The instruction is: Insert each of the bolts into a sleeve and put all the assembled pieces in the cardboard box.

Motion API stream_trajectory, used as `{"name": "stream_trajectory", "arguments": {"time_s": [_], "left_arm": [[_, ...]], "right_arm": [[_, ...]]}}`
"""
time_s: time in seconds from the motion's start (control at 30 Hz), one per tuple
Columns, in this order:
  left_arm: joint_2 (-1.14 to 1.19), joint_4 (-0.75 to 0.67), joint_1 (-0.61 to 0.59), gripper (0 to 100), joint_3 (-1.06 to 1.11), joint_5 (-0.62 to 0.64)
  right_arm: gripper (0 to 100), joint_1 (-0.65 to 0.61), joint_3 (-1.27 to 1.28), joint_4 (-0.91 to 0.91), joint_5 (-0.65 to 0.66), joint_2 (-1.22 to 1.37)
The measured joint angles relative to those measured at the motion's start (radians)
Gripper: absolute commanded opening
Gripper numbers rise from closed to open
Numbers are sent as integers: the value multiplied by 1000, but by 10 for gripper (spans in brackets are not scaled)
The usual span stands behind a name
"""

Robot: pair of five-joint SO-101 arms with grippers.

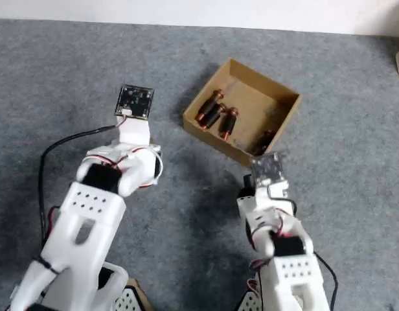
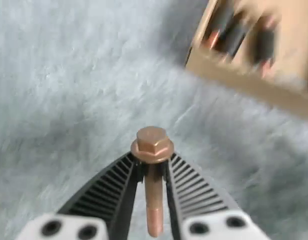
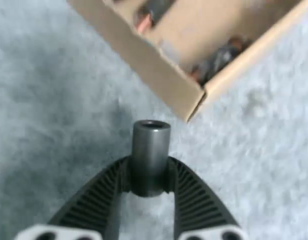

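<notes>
The left end effector (image 2: 153, 167) was clamped on a copper bolt (image 2: 152, 145), and the right end effector (image 3: 150, 175) on a dark sleeve (image 3: 150, 150), near a corner of the cardboard box (image 1: 212, 139). Three assembled pieces (image 1: 214, 110) lay inside, with a dark piece (image 1: 265, 138), perhaps a fourth. Grey felt covered the bench (image 1: 335, 194), with a white wall (image 1: 186, 10) behind.

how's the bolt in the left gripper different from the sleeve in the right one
The bolt is copper-coloured; the sleeve is dark grey. The bolt has a hex head on a thin solid shank; the sleeve is a thicker plain tube with an open end. Shared: each is clamped in a gripper, the bolt in the left gripper and the sleeve in the right gripper, and they are not yet joined.
</notes>
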Motion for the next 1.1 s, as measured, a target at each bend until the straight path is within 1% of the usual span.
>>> {"name": "stream_trajectory", "arguments": {"time_s": [0.1, 0.17, 0.23, 0.3, 0.4, 0.53, 0.73, 0.87, 1.1], "left_arm": [[-34, -18, 9, 5, 0, 103], [-43, -20, 12, 5, 0, 183], [-43, -20, 12, 5, 0, 222], [-44, -26, 15, 5, 0, 238], [-44, -74, 52, 5, 0, 244], [-44, -155, 78, 5, 0, 244], [-44, -284, 80, 5, 0, 262], [-44, -299, 95, 5, 0, 410], [-44, -305, 226, 5, 0, 423]], "right_arm": [[6, -40, 41, 8, 0, -215], [6, -61, 44, 54, 0, -354], [6, -107, 44, 101, 0, -443], [6, -149, 44, 112, 0, -451], [6, -184, 44, 115, 0, -456], [6, -204, 44, 117, 0, -474], [6, -210, 44, 117, 0, -476], [6, -221, 44, 117, 0, -476], [6, -296, 44, 117, 0, -476]]}}
